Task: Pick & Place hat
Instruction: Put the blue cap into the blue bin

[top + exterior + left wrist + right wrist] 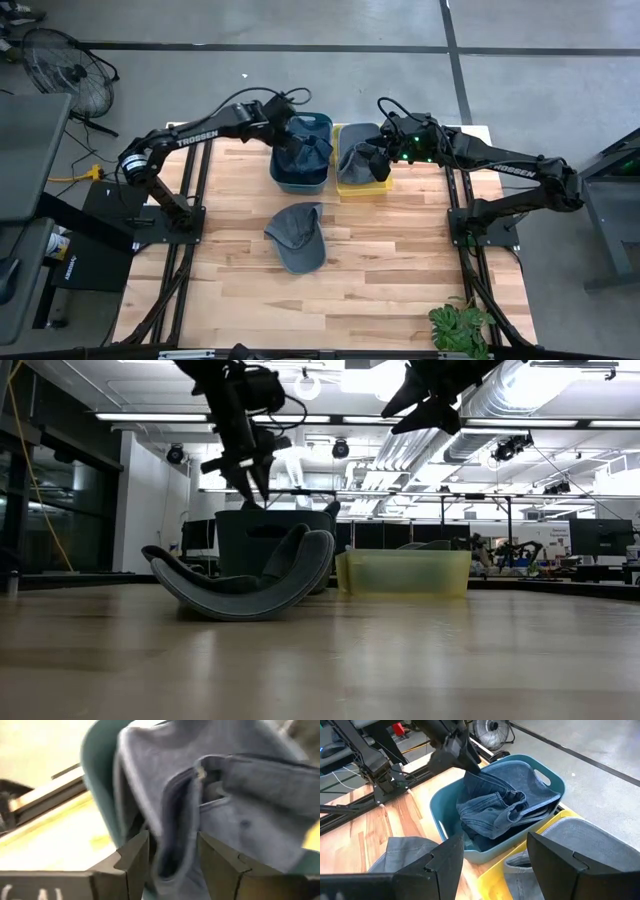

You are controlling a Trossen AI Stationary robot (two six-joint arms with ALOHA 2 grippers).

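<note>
- Left gripper (293, 138) over the blue bin (322, 123), jaws partly apart around a fold of the blue hat (495, 810) crumpled inside; its axis is unclear.
- Grey hat (297, 237) lies on the table (400, 270), brim away from the bins.
- Right gripper (372, 160) over the yellow bin (344, 186), jaws wide, empty.

Upper centre of your frame: the left gripper (300, 140) over a blue hat (303, 152) in the teal bin (301, 182); the right gripper (372, 158) above the adjoining yellow bin (362, 186). Below them, a grey cap (297, 236) lies on the table (380, 270).
</note>
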